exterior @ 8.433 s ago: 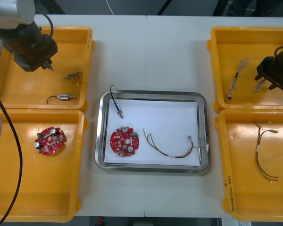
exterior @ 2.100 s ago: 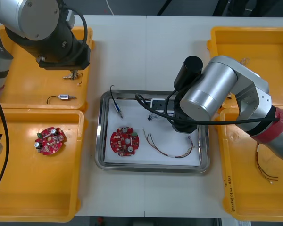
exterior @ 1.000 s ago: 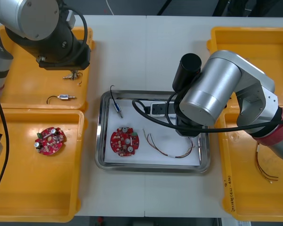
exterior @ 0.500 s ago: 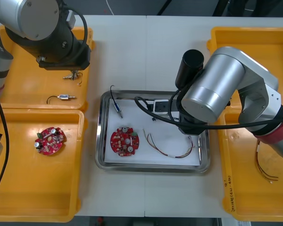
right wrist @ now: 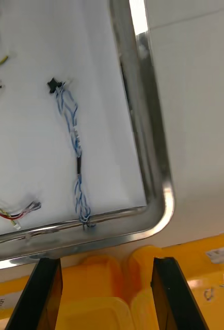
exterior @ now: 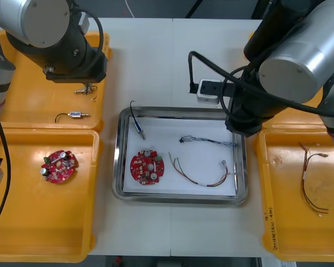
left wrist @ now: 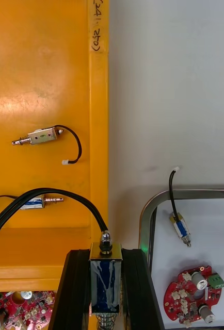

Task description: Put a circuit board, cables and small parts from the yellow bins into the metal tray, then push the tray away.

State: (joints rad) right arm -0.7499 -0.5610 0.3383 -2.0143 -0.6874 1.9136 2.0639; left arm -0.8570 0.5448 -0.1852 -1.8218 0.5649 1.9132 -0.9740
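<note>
My left end effector grips a small part over the bin. It looks light, with a rigid body and floppy lead, so I hold the body. My right end effector gapes empty by the tray corner.

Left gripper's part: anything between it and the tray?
Nothing visible. Left gripper, shut on the part, hangs over the bin's wall; only table separates that from the tray. Right gripper hangs by the tray's right rim.
</note>
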